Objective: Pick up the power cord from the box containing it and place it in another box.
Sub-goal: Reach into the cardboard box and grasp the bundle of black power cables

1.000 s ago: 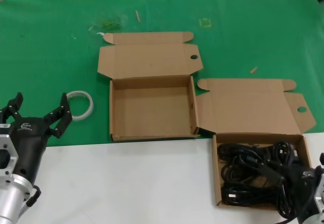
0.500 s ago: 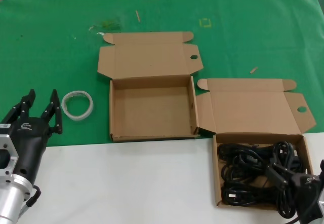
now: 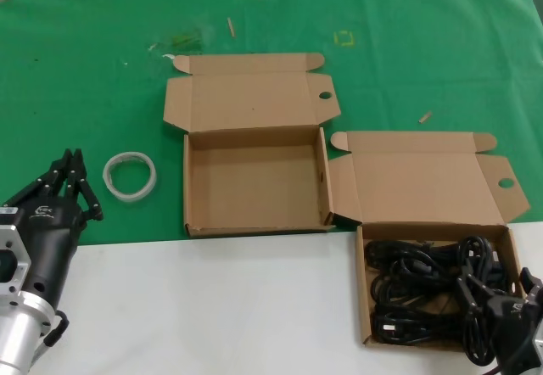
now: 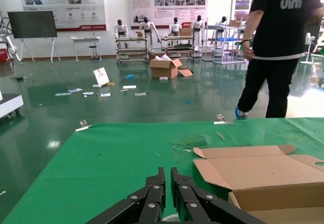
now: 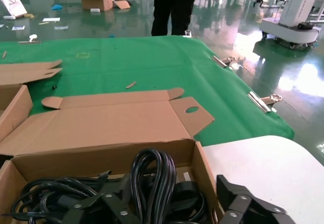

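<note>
The power cord (image 3: 424, 286) lies as black coiled bundles in the right-hand open cardboard box (image 3: 362, 282), at the table's front right. My right gripper (image 3: 496, 288) is open at that box's right end. In the right wrist view one finger (image 5: 96, 198) is inside the box and the other (image 5: 238, 196) is outside its right wall, with an upright cord loop (image 5: 152, 178) between them. The other box (image 3: 254, 184) stands open and empty at the centre, with a tiny speck on its lid. My left gripper (image 3: 72, 176) is shut and empty at the front left, clear of both boxes.
A white tape ring (image 3: 130, 176) lies on the green cloth (image 3: 85, 78) just past my left gripper. Small scraps lie near the far edge. The front strip of the table (image 3: 212, 307) is white. In the left wrist view a person (image 4: 278, 46) stands beyond the far edge.
My left gripper's fingers have closed from wide open to shut. My right gripper has moved slightly down, staying at the box's right end.
</note>
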Tool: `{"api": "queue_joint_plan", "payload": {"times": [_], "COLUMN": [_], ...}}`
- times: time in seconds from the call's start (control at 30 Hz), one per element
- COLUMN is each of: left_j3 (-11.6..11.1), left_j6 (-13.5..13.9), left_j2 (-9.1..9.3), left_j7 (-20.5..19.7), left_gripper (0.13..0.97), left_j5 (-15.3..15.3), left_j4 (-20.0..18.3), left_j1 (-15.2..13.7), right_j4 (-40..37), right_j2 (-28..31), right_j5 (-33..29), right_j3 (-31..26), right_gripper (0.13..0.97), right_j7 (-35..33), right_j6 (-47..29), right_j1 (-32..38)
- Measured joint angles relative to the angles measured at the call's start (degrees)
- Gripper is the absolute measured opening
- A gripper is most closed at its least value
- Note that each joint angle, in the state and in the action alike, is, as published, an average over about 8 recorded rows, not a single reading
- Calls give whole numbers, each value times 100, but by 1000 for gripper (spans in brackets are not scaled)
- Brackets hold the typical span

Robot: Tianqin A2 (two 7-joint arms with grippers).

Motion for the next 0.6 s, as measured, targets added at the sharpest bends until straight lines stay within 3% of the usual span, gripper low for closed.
{"api": "queue_joint_plan", "payload": {"times": [0.4,0.6], "left_j3": [0,0], "left_j6": [0,0], "left_j2": [0,0], "left_j7": [0,0], "left_gripper": [141,140], "left_j5": [0,0], "left_j4": [0,0], "left_j1": [0,0], "right_j4": [-43,-16], "right_j2": [40,78], "right_j5": [90,132], "right_j3": [-43,-89], "right_gripper": [436,302], "right_j7": [3,-39], "right_j6": [-6,22], "right_j1": [18,10]}}
